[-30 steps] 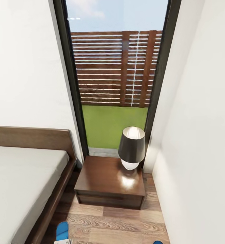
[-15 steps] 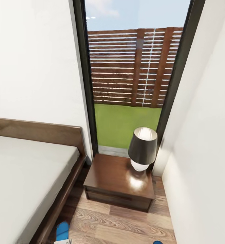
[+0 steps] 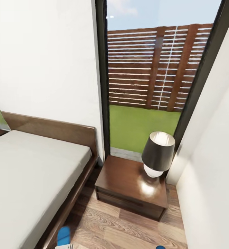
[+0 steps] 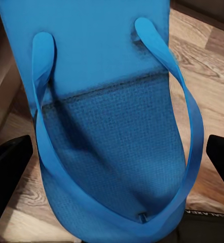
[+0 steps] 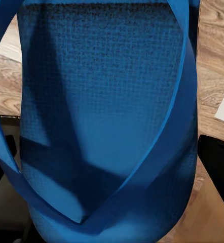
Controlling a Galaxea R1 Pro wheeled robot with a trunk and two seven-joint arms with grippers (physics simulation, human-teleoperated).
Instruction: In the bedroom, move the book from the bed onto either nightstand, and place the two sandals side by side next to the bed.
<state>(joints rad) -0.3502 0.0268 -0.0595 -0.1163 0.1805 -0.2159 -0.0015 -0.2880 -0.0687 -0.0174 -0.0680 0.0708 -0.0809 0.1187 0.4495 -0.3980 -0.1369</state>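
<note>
You're on the sandal step, I'd say: each arm carries one sandal, the left sandal (image 4: pixel 109 126) lying between the left gripper's (image 4: pixel 112 167) dark fingers (image 4: pixel 8 167) and the right sandal (image 5: pixel 104 116) between the right gripper's (image 5: pixel 109 167) (book isn't visible here). Both sets of jaws stand wide, one finger off each edge of the sole; whether they actually pinch it, I cannot tell. Next move calls for lowering both onto the wood floor (image 3: pixel 128 228) beside the bed (image 3: pixel 31 173), soles parallel and close.
</note>
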